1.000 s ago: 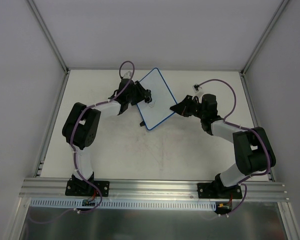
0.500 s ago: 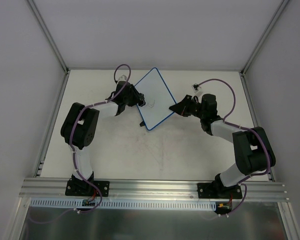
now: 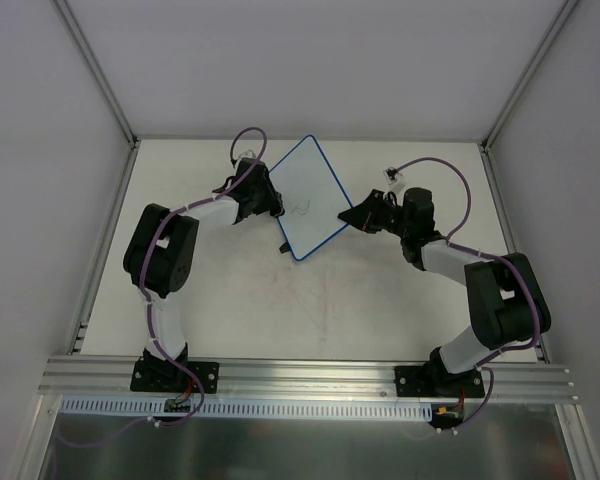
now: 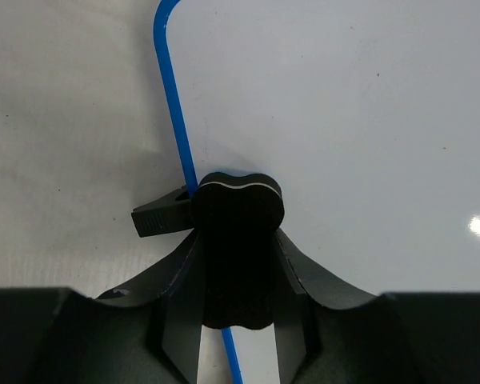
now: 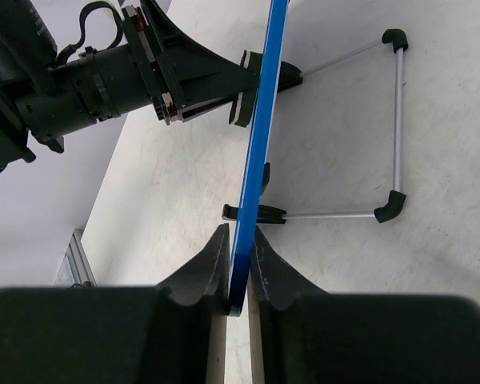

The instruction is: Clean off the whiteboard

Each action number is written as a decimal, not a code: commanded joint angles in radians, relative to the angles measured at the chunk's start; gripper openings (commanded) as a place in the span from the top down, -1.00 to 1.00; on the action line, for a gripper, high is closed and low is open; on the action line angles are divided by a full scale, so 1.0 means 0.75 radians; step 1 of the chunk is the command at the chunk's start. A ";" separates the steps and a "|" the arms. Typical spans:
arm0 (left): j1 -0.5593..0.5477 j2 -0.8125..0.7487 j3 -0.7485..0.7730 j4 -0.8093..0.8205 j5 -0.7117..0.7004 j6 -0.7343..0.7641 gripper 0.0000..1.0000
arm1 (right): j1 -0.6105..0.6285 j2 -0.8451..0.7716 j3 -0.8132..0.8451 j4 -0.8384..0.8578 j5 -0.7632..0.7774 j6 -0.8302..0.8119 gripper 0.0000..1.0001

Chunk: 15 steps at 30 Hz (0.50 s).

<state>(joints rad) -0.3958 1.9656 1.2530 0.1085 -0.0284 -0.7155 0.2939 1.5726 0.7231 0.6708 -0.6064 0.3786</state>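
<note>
The whiteboard (image 3: 310, 190), white with a thin blue rim, stands tilted at the back middle of the table on a wire stand. A small dark scribble (image 3: 300, 208) shows on its face. My left gripper (image 3: 273, 203) is shut on a black eraser (image 4: 238, 208), whose tip sits at the board's left blue rim (image 4: 172, 112), beside a black foot (image 4: 162, 217). My right gripper (image 3: 353, 216) is shut on the board's right edge. In the right wrist view that blue edge (image 5: 260, 136) runs between my fingers (image 5: 212, 268).
The board's wire stand (image 5: 396, 128) with black end caps rests on the table behind the board. The left arm's gripper and the eraser (image 5: 244, 100) show at the board's far side in the right wrist view. Grey walls close in the table's left, right and back sides.
My left gripper has slid left with the eraser, off the board's face to its left rim. The scribble it covered now shows. The right gripper and board have not moved.
</note>
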 commanded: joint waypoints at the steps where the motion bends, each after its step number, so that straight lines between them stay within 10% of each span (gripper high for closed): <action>1: -0.082 0.110 0.015 -0.210 0.005 0.077 1.00 | 0.029 0.024 -0.011 0.022 -0.126 -0.063 1.00; 15: -0.260 0.004 -0.185 0.225 0.126 0.075 1.00 | 0.027 0.043 -0.013 0.059 -0.145 -0.034 1.00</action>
<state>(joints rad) -0.5102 1.9240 1.2148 0.1932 -0.1581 -0.6315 0.2825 1.5837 0.7219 0.6750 -0.6132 0.3992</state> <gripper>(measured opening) 0.320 0.131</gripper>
